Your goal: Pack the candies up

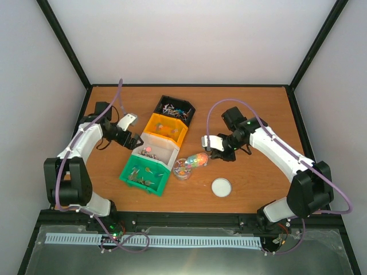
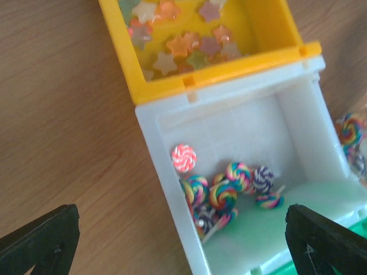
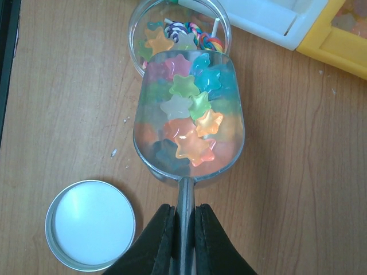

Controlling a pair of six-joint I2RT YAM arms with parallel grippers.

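- Brown wooden surface (image 1: 252, 114) between pale walls; a diagonal row of plastic bins (image 1: 166, 130) (black, yellow, white, green) sits at 10 o'clock of the small clear round jar (image 1: 183, 169).
- My right hand (image 3: 183, 243) is pinching the handle of the clear plastic scoop (image 3: 184, 189). The scoop is loaded with translucent star-shaped candies (image 3: 189, 123), and its lip is over the jar's mouth.
- My left hand (image 2: 180, 246) hangs spread wide above the white bin (image 2: 172, 132), holding nothing.
- I judge packing partway: some sweets lie in the jar, this scoopful is untipped, and more wait in the bins.
- Round white lid (image 3: 90, 224) lies off at 5 o'clock of the scoop, so capping remains.
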